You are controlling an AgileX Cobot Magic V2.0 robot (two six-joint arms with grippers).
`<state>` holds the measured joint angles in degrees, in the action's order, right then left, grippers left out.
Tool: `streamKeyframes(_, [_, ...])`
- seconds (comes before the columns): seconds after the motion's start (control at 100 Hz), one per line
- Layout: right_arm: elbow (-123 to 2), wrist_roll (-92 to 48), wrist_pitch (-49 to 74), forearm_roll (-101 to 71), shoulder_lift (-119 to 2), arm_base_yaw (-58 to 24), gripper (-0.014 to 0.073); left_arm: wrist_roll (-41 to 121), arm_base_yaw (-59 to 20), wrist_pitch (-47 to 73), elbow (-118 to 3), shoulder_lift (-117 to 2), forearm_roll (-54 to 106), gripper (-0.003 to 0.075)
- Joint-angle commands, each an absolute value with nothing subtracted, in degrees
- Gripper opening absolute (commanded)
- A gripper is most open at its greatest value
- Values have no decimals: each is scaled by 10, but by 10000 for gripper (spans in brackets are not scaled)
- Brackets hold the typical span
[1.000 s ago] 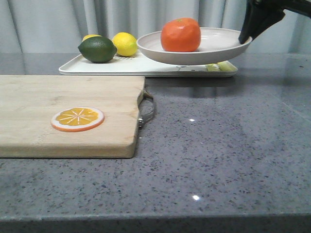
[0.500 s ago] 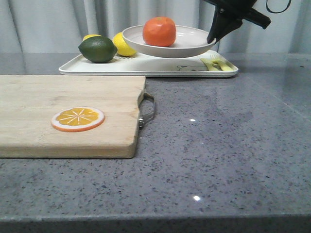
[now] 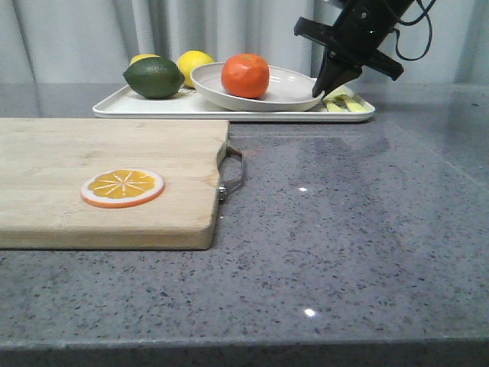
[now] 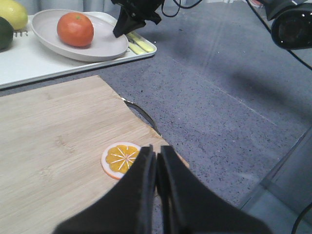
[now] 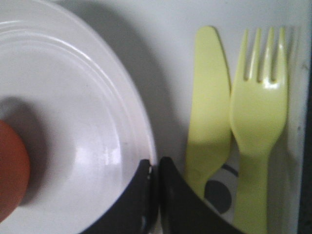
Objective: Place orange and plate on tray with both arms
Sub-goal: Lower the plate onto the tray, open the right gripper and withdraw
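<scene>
Right hand (image 3: pixel 319 91) is pinching the plate (image 3: pixel 290 80) rim, orange (image 3: pixel 245 76) inside, over the tray (image 3: pixel 153 105); left hand (image 4: pixel 156 168) pressed together, empty.

Glossy plate (image 3: pixel 286 86), matt wooden board (image 3: pixel 107 180)

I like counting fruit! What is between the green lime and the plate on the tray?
In the front view, a yellow lemon sits between the green lime and the plate on the tray.

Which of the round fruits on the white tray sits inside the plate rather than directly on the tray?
The orange. It rests in the plate, while the dark green lime and yellow lemon lie on the tray itself.
</scene>
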<state>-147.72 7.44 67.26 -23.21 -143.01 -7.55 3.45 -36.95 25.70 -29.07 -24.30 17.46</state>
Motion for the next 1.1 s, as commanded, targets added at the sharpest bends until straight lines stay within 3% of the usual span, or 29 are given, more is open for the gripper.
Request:
streamKeyframes(0.0, [-1498,72,642,-251,-1392,-75,-49,29,-368,206,-307,-246,184,-19])
streamKeyframes(0.25, [-1498,72,627,-251,-1392,-75,-29,29,-368,204,-307,-246,184,-19])
streamKeyframes(0.32, [-1498,72,630,-251,-1392,-75,49,29,-368,204,-307,-246,184,-19])
streamKeyframes(0.45, [-1498,72,636,-252,-1391,-75,276,29,-368,204,-307,-246,184,-19])
streamKeyframes(0.51, [-1502,72,647,-253,-1389,-75,316,29,-368,204,-307,-246,184,-19])
streamKeyframes(0.86, [-1603,74,746,-225,-1386,-72,293,29,-368,204,-307,-246,184,-19])
streamKeyframes(0.93, [-1618,86,768,-206,-1385,-72,236,29,-368,201,-307,-246,184,-19])
streamKeyframes(1.09, [-1619,91,768,-205,-1364,-71,15,29,-368,199,-307,-246,184,-19])
